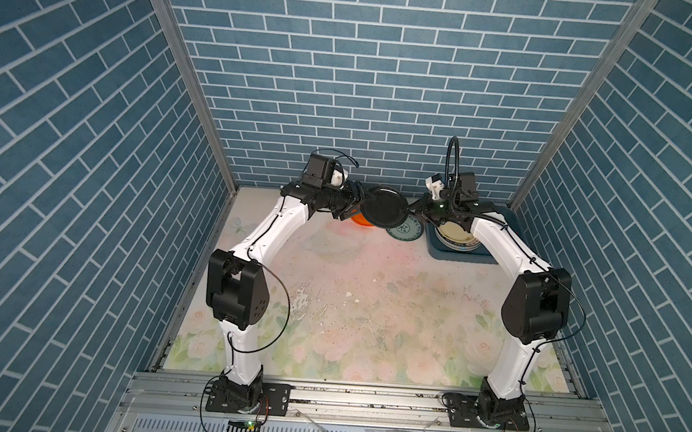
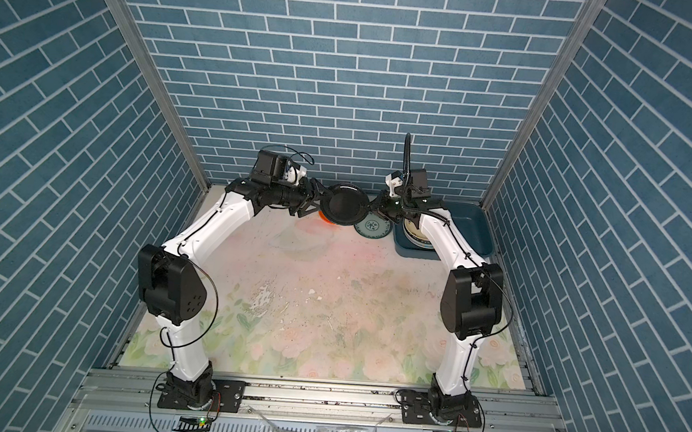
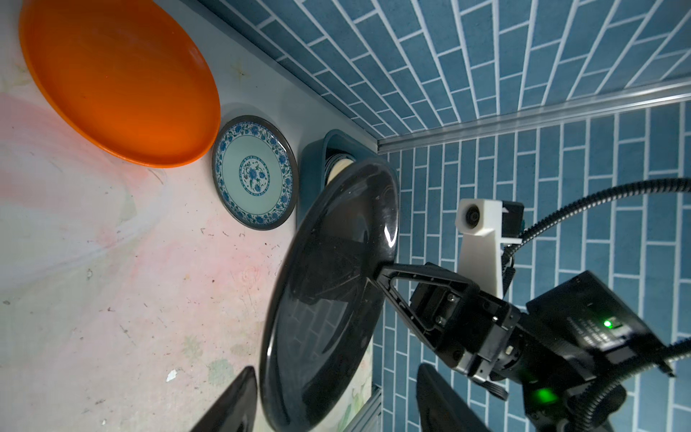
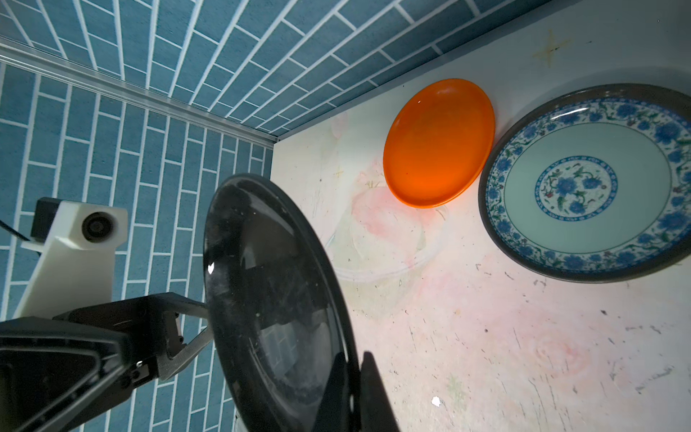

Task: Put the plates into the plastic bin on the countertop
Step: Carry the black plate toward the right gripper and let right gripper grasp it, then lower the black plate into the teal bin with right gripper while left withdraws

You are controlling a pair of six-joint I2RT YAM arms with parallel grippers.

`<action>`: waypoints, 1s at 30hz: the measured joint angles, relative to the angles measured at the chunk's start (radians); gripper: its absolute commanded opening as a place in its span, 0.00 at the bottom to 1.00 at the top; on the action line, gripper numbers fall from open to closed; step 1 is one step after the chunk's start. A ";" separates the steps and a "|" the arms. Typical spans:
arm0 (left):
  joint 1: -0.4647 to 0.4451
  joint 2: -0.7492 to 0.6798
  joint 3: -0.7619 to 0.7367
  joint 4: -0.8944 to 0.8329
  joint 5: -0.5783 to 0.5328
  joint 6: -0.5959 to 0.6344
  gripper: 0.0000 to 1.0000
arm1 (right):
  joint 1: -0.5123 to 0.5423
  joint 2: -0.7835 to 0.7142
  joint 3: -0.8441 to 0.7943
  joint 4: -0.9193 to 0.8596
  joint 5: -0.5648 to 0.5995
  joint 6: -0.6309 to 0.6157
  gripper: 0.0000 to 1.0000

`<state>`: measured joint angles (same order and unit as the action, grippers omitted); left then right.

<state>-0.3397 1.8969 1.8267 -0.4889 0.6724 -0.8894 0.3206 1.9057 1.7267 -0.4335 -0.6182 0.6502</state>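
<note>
Rose-printed countertop (image 1: 372,294), blue-brick booth | step, judged: mid-air handover of black plate (image 1: 382,212), aloft near back wall | right gripper (image 1: 413,209) pinching its rim | left gripper (image 1: 356,207) spread, straddling opposite rim | next: back left away, carry rightward, lower onto plates (image 1: 454,236) in plastic bin (image 1: 462,256)

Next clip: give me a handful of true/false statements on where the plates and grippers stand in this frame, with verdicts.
1. The black plate hangs in the air between the two grippers. True.
2. The right gripper is shut on the black plate's rim. True.
3. The left gripper is clamped on the black plate. False: its jaws stand open on either side of the rim.
4. The orange plate lies in the plastic bin. False: it lies on the countertop, beside the blue-patterned plate.
5. The plastic bin holds a cream plate. True.
</note>
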 measured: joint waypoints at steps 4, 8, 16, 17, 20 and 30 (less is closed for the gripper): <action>0.011 -0.032 -0.016 0.000 -0.016 0.011 0.79 | -0.008 0.004 0.000 -0.001 0.010 0.002 0.00; 0.031 -0.084 -0.045 0.002 -0.028 0.016 0.82 | -0.032 0.004 0.000 0.003 0.016 0.019 0.00; 0.045 -0.128 -0.076 0.035 -0.035 0.030 0.96 | -0.142 -0.001 -0.033 0.012 0.057 0.027 0.00; 0.045 -0.128 -0.077 0.045 -0.030 0.033 0.99 | -0.158 -0.003 -0.044 0.012 0.064 0.027 0.00; 0.045 -0.128 -0.077 0.072 -0.016 0.032 1.00 | -0.198 -0.011 -0.070 0.008 0.082 0.027 0.00; 0.045 -0.133 -0.077 0.158 0.011 0.035 1.00 | -0.286 -0.024 -0.077 0.006 0.130 0.026 0.00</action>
<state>-0.2947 1.7638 1.7493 -0.3313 0.6838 -0.8547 0.0349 1.8816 1.6497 -0.4278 -0.4881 0.6765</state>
